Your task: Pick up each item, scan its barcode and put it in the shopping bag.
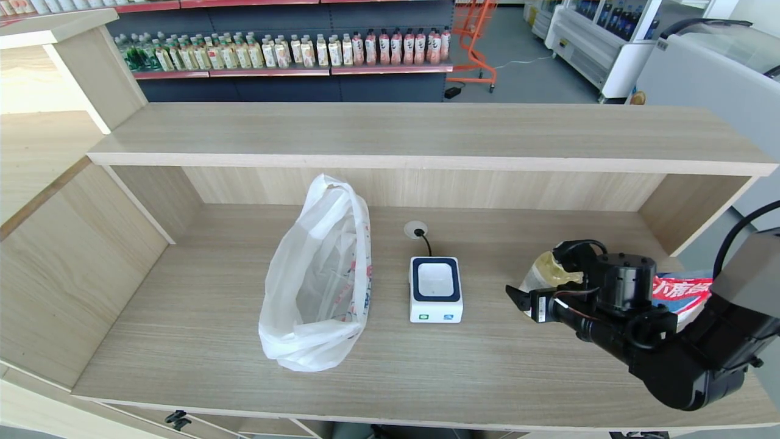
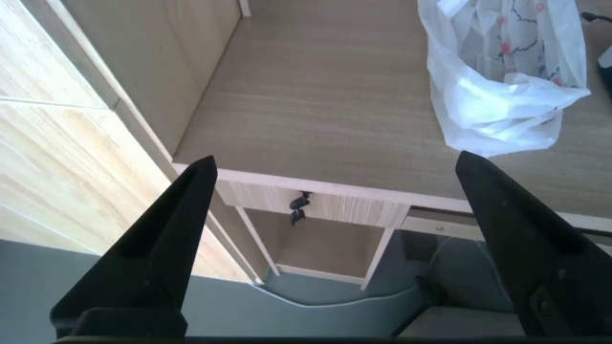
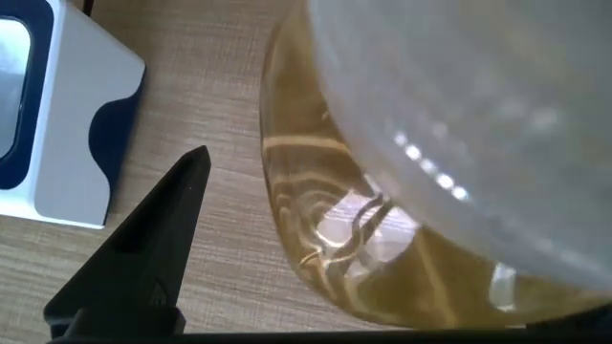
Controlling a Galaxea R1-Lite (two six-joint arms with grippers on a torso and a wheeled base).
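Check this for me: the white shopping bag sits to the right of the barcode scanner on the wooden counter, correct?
Not quite. The head view shows the shopping bag to the left of the barcode scanner, not the right. Both do sit on the wooden counter.

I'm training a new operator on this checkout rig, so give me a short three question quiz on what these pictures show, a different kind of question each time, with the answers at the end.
1. True or false: the shopping bag lies on the robot's left of the scanner.
2. Which is closest to the right gripper? A. the shopping bag. B. the yellowish clear item. C. the scanner.
3. Fill in: the left gripper hangs off the counter's front edge with its jaws ____.
Key: 1 true; 2 B; 3 open.
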